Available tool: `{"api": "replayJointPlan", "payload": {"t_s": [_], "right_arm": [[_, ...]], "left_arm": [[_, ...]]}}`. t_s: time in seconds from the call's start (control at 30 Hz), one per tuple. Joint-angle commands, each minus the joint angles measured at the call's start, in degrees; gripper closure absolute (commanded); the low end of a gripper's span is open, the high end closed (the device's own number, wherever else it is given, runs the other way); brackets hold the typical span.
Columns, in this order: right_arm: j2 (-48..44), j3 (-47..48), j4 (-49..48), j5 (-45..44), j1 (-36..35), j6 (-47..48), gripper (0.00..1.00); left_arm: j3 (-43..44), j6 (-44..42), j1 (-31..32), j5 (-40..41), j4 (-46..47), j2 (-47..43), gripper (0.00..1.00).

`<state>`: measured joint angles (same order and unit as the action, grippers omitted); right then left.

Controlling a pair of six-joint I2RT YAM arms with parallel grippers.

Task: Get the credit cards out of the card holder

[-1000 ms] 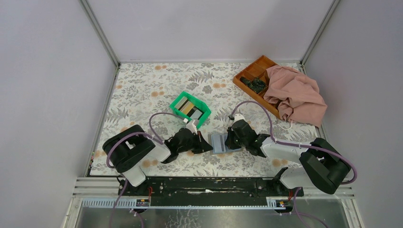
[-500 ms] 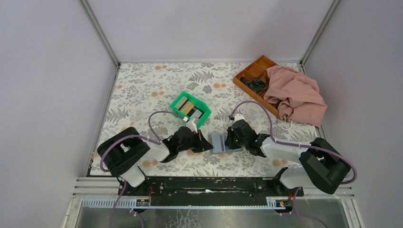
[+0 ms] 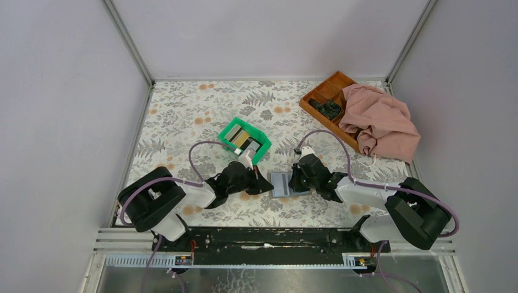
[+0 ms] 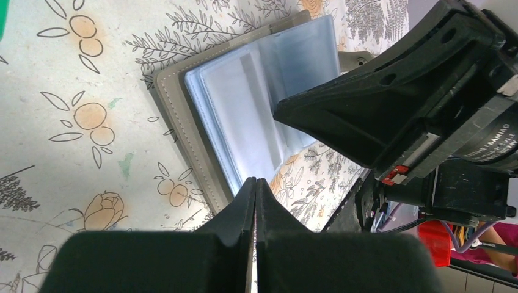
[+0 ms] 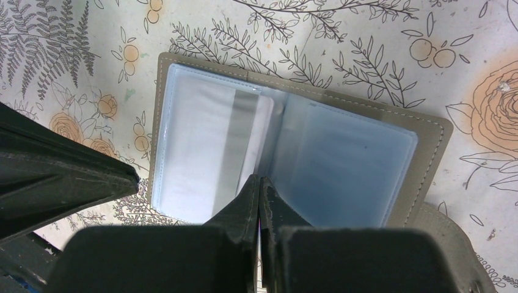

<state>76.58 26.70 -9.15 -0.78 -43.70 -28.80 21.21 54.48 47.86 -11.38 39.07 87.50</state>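
The flat grey-tan folding card holder (image 5: pixel 342 152) has a matt, stitched, leather-like cover and glossy clear plastic sleeves; the floral-printed table covering (image 3: pixel 195 110) looks smooth and matt; the crumpled pink cloth (image 3: pixel 382 122) is soft fabric

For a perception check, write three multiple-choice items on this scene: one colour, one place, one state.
1. The crumpled fabric cloth over the orange-brown wooden compartment tray is: A green, B pink, C black.
2. The pale blue-grey folding card holder lies: A on the tray, B under the cloth, C on the floral table between the left tool and right tool.
3. The card holder is: A folded shut, B open, C standing on edge.
Key: B, the top view shows pink; C, both tools flank it; B, its clear sleeves show.
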Motion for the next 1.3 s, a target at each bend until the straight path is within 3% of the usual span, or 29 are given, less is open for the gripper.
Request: {"api": "replayJointPlan", "payload": {"t_s": [0.0, 1.27], "right_arm": [[-0.8, -0.3, 0.9, 0.3, 0.2, 0.1, 1.00], [1.8, -0.3, -0.5, 1.4, 0.2, 0.0, 1.00]], "left_arm": [[1.6, -0.5, 0.1, 0.2, 2.4, 2.0, 1.00], [2.9, 1.1, 0.1, -2.1, 6.1, 6.5, 1.00]]}}
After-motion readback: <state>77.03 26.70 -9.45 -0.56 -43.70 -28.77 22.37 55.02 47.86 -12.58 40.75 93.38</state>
